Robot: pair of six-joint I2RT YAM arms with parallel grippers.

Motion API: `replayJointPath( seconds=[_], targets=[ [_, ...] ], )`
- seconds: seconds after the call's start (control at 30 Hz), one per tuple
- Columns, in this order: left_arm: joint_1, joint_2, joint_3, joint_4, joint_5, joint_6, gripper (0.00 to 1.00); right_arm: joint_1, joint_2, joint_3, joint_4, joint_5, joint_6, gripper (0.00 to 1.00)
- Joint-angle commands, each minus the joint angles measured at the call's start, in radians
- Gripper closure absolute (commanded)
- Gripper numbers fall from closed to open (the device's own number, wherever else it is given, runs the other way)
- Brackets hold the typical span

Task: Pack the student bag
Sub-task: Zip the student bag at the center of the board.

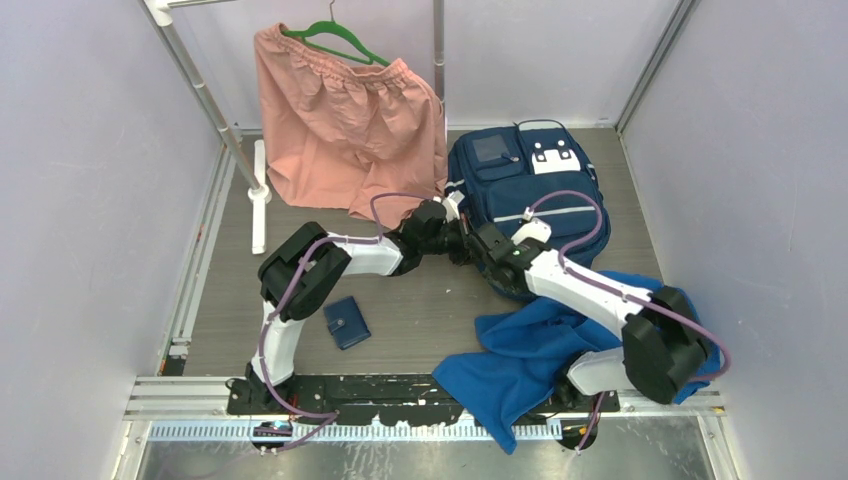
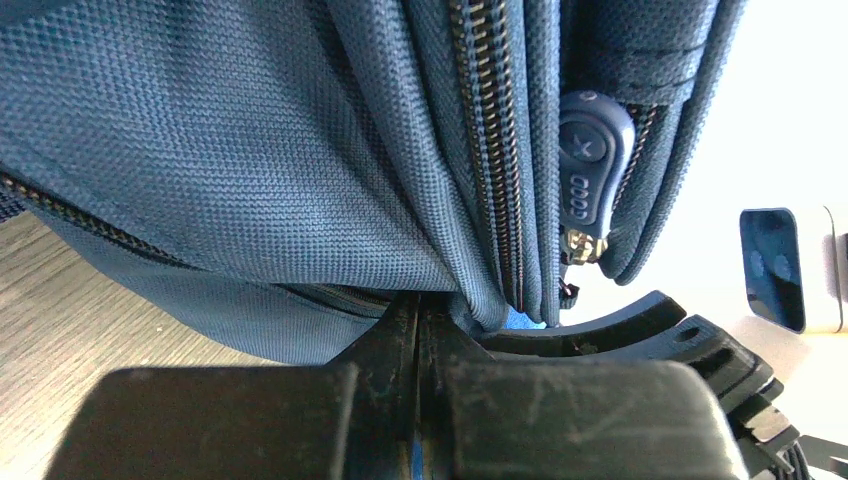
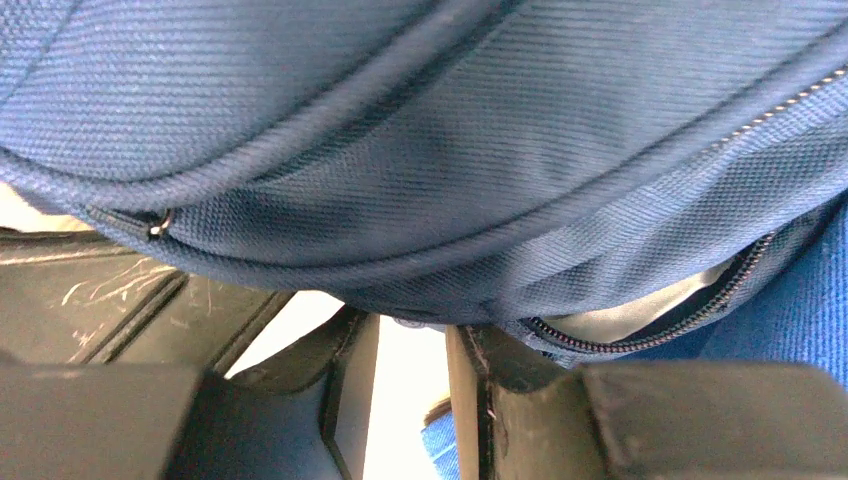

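The navy student bag [image 1: 524, 185] lies flat at the back right of the table, its grey pocket panel facing up. My left gripper [image 1: 452, 236] is at the bag's near left edge. In the left wrist view the gripper [image 2: 418, 306] is shut, pinching a fold of the bag's fabric [image 2: 250, 170] beside a zipper and its pull tab [image 2: 592, 170]. My right gripper [image 1: 482, 246] is just right of it, at the same edge. In the right wrist view the gripper [image 3: 412, 326] stands open with a gap, its tips against the bag's underside [image 3: 420, 150] near a partly open zipper [image 3: 650, 320].
A royal-blue cloth [image 1: 535, 355] lies at the near right, under my right arm. A small navy wallet [image 1: 346, 322] lies at the near left. Pink shorts [image 1: 345, 125] hang on a green hanger from a rack [image 1: 205, 95] at the back left.
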State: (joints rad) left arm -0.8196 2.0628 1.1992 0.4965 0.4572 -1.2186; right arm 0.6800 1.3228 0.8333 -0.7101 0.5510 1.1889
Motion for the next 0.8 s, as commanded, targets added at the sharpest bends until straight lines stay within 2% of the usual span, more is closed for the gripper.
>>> replayJointPath(
  seconds=[0.0, 0.27, 0.5, 0.77],
  targets=[
    [0.002, -0.006, 0.040, 0.045, 0.011, 0.016, 1.00, 0.009, 0.094, 0.088, -0.135, 0.125, 0.059, 0.64],
    [0.004, -0.009, 0.027, 0.053, 0.011, 0.015, 1.00, 0.013, 0.094, 0.069, -0.199, 0.209, 0.090, 0.64],
    [0.012, -0.003, 0.021, 0.073, 0.011, 0.002, 1.00, 0.023, -0.010, 0.045, -0.279, 0.233, 0.097, 0.65],
    [0.022, 0.005, 0.013, 0.098, 0.015, -0.018, 1.00, 0.035, -0.069, -0.010, -0.186, 0.155, 0.061, 0.70]
  ],
)
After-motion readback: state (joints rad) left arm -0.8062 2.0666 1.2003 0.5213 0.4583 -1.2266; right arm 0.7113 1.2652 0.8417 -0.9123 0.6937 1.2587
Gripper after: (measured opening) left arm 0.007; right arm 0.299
